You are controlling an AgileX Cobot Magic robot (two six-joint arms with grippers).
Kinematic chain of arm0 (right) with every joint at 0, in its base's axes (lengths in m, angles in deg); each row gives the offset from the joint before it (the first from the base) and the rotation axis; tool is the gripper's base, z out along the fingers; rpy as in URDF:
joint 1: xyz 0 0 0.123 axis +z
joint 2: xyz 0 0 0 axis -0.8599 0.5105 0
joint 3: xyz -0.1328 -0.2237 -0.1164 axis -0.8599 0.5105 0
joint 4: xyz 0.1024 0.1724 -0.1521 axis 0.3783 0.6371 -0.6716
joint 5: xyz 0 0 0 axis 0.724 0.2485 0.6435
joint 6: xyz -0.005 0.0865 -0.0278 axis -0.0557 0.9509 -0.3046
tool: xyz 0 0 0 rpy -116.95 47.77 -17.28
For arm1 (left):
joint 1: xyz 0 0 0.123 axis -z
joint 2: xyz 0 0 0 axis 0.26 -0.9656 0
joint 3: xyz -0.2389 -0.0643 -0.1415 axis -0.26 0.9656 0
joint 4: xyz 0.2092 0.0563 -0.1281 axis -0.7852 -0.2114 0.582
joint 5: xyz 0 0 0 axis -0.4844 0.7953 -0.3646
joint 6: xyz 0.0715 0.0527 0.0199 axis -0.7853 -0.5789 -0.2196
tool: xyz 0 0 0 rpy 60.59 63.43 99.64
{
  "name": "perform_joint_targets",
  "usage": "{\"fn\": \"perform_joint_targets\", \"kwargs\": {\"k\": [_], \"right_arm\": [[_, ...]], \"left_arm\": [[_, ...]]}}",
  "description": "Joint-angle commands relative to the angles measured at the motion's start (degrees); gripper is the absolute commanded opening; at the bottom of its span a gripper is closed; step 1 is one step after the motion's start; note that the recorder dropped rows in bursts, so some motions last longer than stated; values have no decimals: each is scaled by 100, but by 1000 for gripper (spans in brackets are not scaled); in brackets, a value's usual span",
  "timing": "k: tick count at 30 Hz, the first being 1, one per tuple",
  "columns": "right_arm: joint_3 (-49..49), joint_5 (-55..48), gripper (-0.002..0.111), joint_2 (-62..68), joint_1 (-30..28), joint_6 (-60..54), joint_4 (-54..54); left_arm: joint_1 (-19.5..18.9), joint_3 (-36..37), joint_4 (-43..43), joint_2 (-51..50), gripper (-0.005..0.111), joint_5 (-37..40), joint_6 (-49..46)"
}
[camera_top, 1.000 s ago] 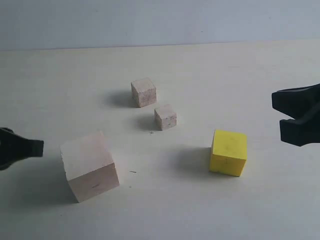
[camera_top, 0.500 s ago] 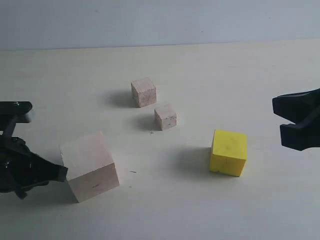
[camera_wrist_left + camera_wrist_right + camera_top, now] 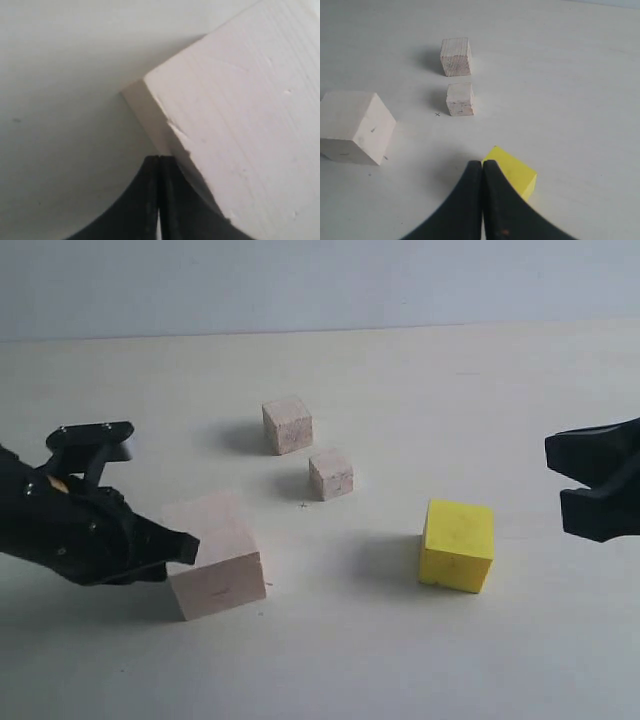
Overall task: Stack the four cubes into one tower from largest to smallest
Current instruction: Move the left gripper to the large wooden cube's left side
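The largest cube is best pushed squarely by the left gripper, whose jaws, like the right gripper's, are pressed together.

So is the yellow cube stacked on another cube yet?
No, the yellow cube rests directly on the table, with no cube under it.

The largest cube is pale, faintly scored wood; table smooth matt
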Motion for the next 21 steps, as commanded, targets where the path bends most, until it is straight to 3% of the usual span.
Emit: {"fn": "perform_joint_targets", "kwargs": {"k": [1, 7, 11, 16, 21], "right_arm": [[-56, 10, 0, 17, 13, -7, 1], [-56, 12, 0, 17, 13, -7, 14], [-56, 12, 0, 17, 13, -7, 14], [-56, 12, 0, 17, 13, -7, 25], [-56, -11, 0, 17, 13, -7, 124]], "left_arm": [[27, -523, 103, -404, 0, -140, -67], [63, -1100, 181, -911, 0, -124, -67], [309, -1340, 204, -1213, 0, -124, -67], [592, -1408, 204, -1489, 0, -298, 41], [593, -1408, 183, -1412, 0, -277, 152]]}}
